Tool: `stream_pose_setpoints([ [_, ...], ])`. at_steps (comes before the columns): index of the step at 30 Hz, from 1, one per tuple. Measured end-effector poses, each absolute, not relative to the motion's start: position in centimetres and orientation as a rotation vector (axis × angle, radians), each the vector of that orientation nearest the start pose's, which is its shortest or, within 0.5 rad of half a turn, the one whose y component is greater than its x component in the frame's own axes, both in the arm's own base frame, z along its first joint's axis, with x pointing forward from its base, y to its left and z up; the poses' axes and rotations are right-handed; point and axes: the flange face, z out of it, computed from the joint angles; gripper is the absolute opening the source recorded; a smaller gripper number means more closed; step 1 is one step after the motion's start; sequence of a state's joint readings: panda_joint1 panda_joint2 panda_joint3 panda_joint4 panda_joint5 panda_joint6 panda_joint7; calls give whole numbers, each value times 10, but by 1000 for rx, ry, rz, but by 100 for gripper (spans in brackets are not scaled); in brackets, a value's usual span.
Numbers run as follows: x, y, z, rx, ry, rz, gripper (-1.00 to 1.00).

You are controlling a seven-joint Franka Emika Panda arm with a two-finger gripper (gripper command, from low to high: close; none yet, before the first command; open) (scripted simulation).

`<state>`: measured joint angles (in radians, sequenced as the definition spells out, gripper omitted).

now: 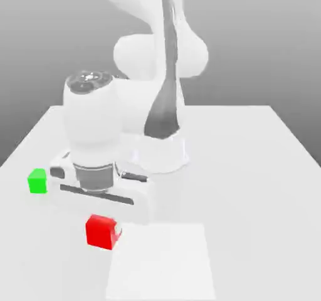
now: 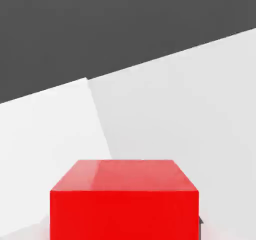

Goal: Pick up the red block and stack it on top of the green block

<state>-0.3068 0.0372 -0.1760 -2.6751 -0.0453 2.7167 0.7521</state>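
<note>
gripper (image 1: 106,226) hangs low at the near left of the table (image 1: 251,168), its white hand pointing down and its fingers drawn narrow onto the red block (image 1: 100,231), which sits right beneath the hand with one pale fingertip showing against its right face. the hand view looks past that same red block (image 2: 125,199), large and square in front of the camera, with a sliver of dark finger at its lower right corner, so the jaws read as clamped on it rather than merely beside it. the cube has left the surface; in the exterior view it looks to be well clear of the tabletop. outward from there, the green block (image 1: 37,180) stands alone farther back and toward the exterior view's left, well apart from the red one and with nothing on top of it. a paler square patch (image 1: 163,262) lies on the table just to the right of the red cube. by my reading the grasp is made and the first part of the task is about done; the carry over to the green cube, the lowering onto its top face and the release all remain.
</note>
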Motion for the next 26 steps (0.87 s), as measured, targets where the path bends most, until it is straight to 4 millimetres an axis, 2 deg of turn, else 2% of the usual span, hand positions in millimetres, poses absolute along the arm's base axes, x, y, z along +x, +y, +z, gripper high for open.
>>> stream_pose_setpoints([
  [2,333,-237,231,-2576,1852,-11,-100],
  [4,294,-270,236,-2540,1904,-8,-100],
  [8,219,-309,244,-2488,1958,0,-100],
  [11,158,-329,246,-2417,2012,2,-100],
  [13,148,-331,238,-2387,2005,3,-100],
  [22,150,-329,193,-2363,1975,8,-100],
  [26,143,-331,180,-2383,2015,4,-100],
])
